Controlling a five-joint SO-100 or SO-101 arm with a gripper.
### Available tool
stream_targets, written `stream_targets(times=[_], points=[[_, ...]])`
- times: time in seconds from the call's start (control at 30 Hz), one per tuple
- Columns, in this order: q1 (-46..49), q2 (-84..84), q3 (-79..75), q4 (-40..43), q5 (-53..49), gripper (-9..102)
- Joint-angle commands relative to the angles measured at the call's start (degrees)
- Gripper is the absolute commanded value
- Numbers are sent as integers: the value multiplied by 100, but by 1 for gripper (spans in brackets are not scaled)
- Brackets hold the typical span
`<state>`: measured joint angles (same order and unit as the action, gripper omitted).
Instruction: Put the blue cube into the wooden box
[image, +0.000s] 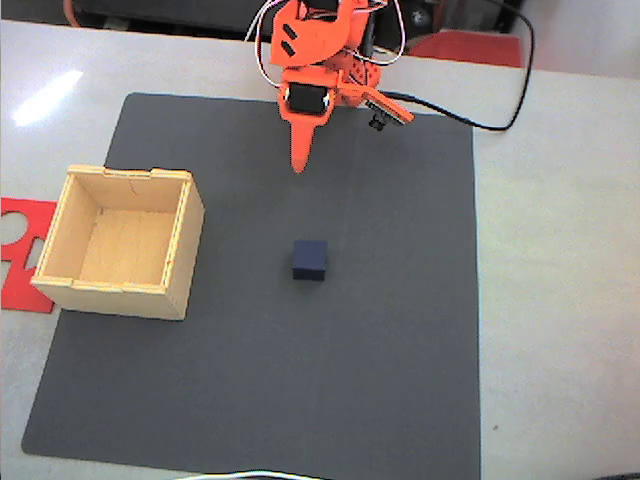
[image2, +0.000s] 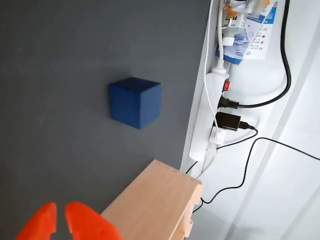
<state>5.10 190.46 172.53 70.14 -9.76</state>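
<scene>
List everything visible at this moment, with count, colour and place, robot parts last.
blue cube: 1, dark navy, on the mat near its middle, apart from the box; also in the wrist view.
wooden box: 1, light plywood, no lid, empty, on the mat's left side in the fixed view.
mat: 1, dark grey, covering most of the table.
red sheet: 1, flat with cut-outs, left of the box, partly under it.
power strip: 1, white, beside the mat in the wrist view, plugs in it.
black cable: 1, on the table, top right in the fixed view.
gripper: 1, orange, above the mat's far edge, holding nothing.
</scene>
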Motion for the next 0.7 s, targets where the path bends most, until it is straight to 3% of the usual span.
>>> stream_targets(times=[0.0, 0.5, 0.67], points=[[-290, 79, -26, -79, -176, 0], [-290, 79, -26, -79, -141, 1], [-343, 88, 18, -264, -642, 16]])
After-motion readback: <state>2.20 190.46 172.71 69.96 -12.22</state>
